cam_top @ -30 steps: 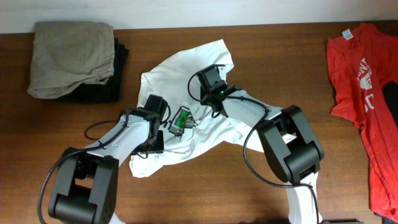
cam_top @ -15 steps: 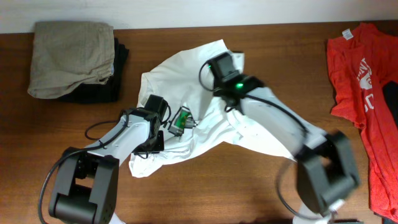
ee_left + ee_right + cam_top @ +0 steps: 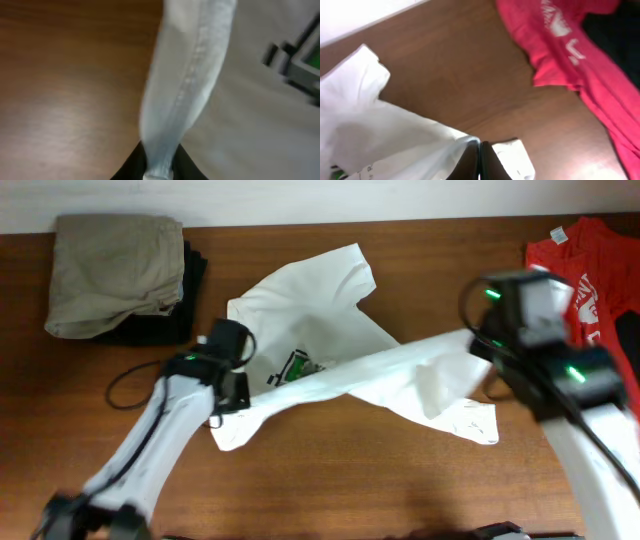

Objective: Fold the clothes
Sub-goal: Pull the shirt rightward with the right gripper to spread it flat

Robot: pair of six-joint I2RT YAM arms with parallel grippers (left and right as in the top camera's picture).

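The white T-shirt [image 3: 330,330] lies mid-table, its green-and-black print [image 3: 293,367] facing up. A band of it is pulled taut and lifted between my two grippers. My left gripper [image 3: 232,385] is shut on a hemmed fold of the shirt at its left side; in the left wrist view the cloth [image 3: 185,90] runs up from the shut jaws [image 3: 159,167]. My right gripper [image 3: 484,348] is shut on the shirt's edge at the right. In the right wrist view white cloth [image 3: 395,135] is pinched in the shut fingers [image 3: 480,152].
A red T-shirt with white print [image 3: 590,310] lies at the right edge and also shows in the right wrist view [image 3: 570,45]. A folded khaki garment [image 3: 115,270] sits on a black one [image 3: 192,290] at the back left. A black cable [image 3: 125,385] loops by the left arm.
My right gripper has swung far to the right with the shirt edge, stretching the shirt into a long band. My left gripper has shifted slightly left, now holding.
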